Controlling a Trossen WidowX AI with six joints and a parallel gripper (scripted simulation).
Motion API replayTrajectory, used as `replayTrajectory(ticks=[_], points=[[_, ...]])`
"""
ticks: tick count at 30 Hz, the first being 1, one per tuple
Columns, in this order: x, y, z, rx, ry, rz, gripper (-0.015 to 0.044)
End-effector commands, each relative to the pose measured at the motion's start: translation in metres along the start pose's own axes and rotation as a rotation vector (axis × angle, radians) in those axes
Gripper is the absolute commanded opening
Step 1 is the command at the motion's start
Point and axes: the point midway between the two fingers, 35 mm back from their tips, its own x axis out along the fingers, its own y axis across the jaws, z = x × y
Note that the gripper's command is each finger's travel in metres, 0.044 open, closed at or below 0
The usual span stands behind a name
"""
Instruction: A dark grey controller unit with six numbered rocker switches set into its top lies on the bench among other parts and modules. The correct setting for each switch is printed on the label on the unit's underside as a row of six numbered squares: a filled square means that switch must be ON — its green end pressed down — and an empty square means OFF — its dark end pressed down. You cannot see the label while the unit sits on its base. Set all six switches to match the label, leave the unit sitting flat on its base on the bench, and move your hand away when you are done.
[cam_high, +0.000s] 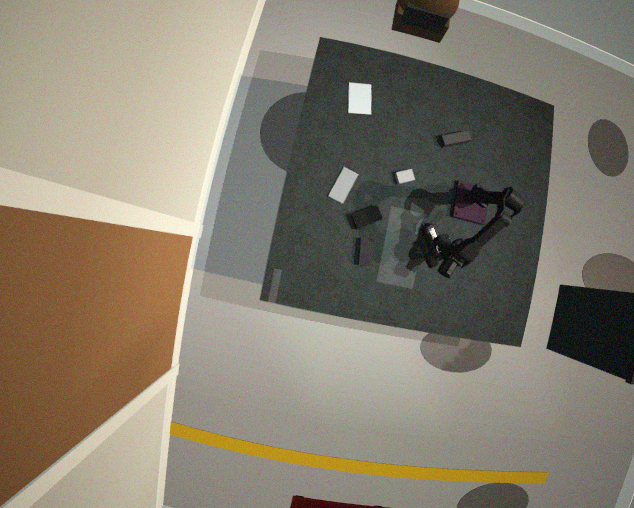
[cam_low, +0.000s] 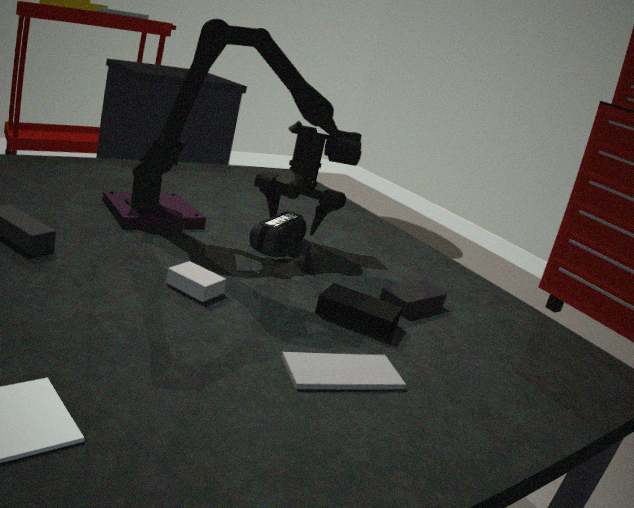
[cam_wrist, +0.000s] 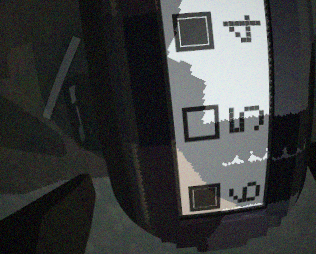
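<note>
We count one unit (cam_high: 432, 231) (cam_low: 277, 240) (cam_wrist: 135, 100), three dark blocks, one small white block (cam_high: 404, 176) (cam_low: 195, 280) and two white plates. Our gripper (cam_high: 427, 246) (cam_low: 292, 224) (cam_wrist: 205, 171) is spread wide, gripping nothing. The unit lies beneath it, label (cam_low: 281, 219) (cam_wrist: 220, 95) up: 4 and 6 filled, 5 blank. Blocks and bench (cam_high: 328, 127) (cam_low: 211, 433) edges stand well apart from the gripper.

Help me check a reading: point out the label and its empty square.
label (cam_high: 432, 231) (cam_low: 281, 219) (cam_wrist: 237, 70): top, exterior, wrist views; printed face.
empty square (cam_wrist: 201, 125): wrist view; unfilled middle, beside the 5.
</note>
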Motion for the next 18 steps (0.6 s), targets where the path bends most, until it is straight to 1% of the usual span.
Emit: replayTrajectory(ticks=[1, 3, 5, 18], points=[[-0.015, 0.002, 0.021, 0.001, -0.001, 0.001, 0.044], [-0.033, 0.001, 0.049, 0.001, -0.003, 0.001, 0.044], [-0.04, 0.0, 0.059, 0.001, -0.004, 0.001, 0.044], [-0.04, 0.0, 0.059, 0.001, -0.004, 0.001, 0.044]])
